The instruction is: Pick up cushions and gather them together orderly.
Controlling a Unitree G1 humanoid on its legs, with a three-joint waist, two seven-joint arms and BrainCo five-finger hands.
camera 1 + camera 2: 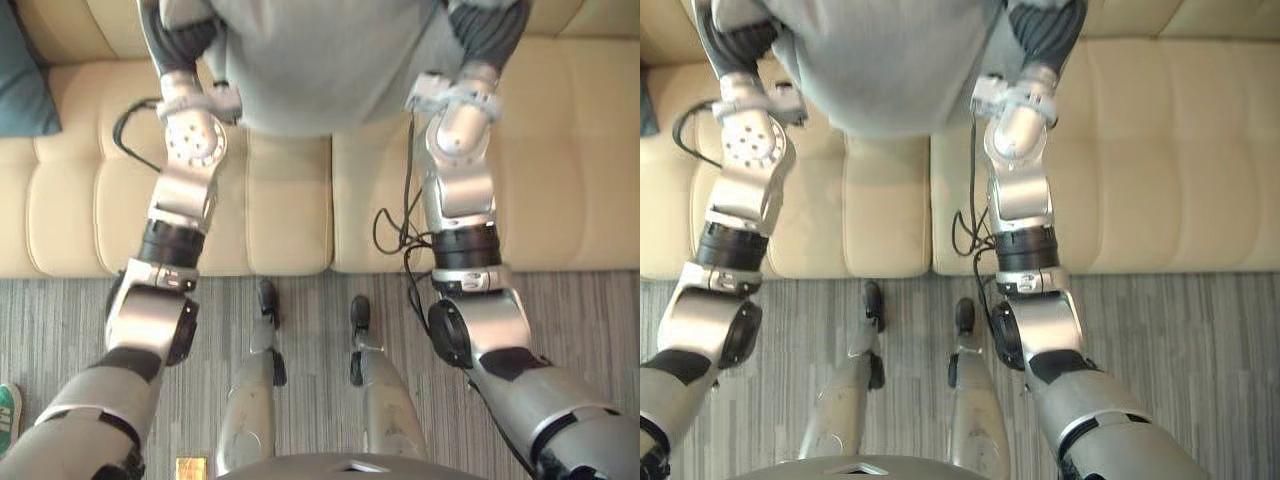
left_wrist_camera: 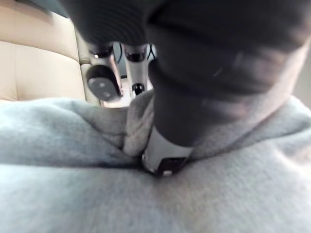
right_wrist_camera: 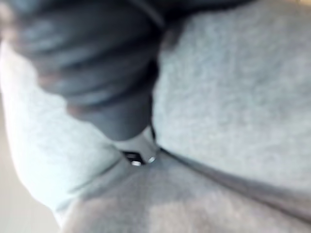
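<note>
A large grey fabric cushion [image 1: 330,60], soft, matte and plain, hangs in the air in front of the robot's chest, clear of the seat below; its broad face is smooth, while its sides are creased and bunched where the hands meet it. The left hand [image 1: 178,45] is at the cushion's left upper edge and the right hand [image 1: 492,30] at its right upper edge, so the cushion spans the gap between them; in each wrist view a silver, dark-tipped digit is sunk into a fold of the grey cloth, which puckers around it, so both hands are clenched on the cushion. A cream leather sofa [image 1: 560,160] with padded, stitched seat panels lies beneath the held cushion, running across the whole width of the scene; a second, dark teal cushion [image 1: 20,80] rests on the sofa at its far left, well apart from the grey one. Nearer the robot, a grey striped carpet [image 1: 580,320] meets the sofa's front edge; the toe of a green shoe [image 1: 6,415] shows on the carpet at the left border. The held cushion covers the middle of the sofa's back.
</note>
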